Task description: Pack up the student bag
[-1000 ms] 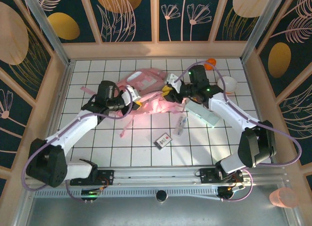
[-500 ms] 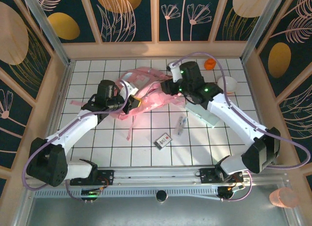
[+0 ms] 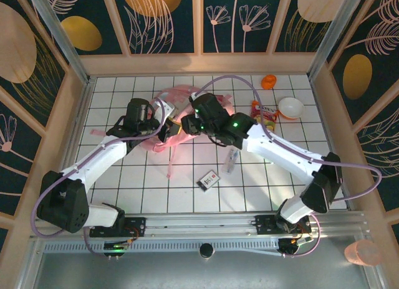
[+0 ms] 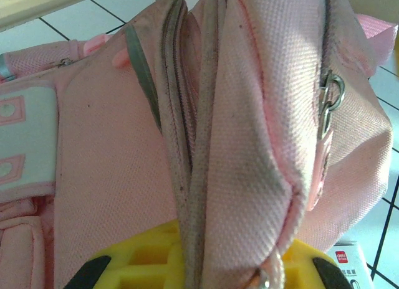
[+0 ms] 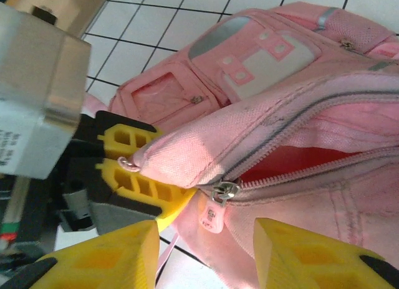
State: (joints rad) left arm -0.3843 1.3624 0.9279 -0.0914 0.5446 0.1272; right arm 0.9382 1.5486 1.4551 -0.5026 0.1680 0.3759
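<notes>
right wrist, left gripper [image 5: 134,163] pinching student bag [image 5: 262,71] edge, right gripper [image 5: 206,255] spread

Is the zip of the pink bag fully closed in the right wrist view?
No, the student bag has its zip partly open, showing red lining.

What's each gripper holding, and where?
Left gripper pinches the student bag by the fabric edge beside its open zip. Right gripper holds nothing, jaws open.

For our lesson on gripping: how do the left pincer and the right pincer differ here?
The left pincer is shut; the right pincer stands open. The left pincer clamps a fabric edge of the student bag beside its open zip; the right pincer holds nothing, facing the zip pull. Both have yellow fingers.
</notes>
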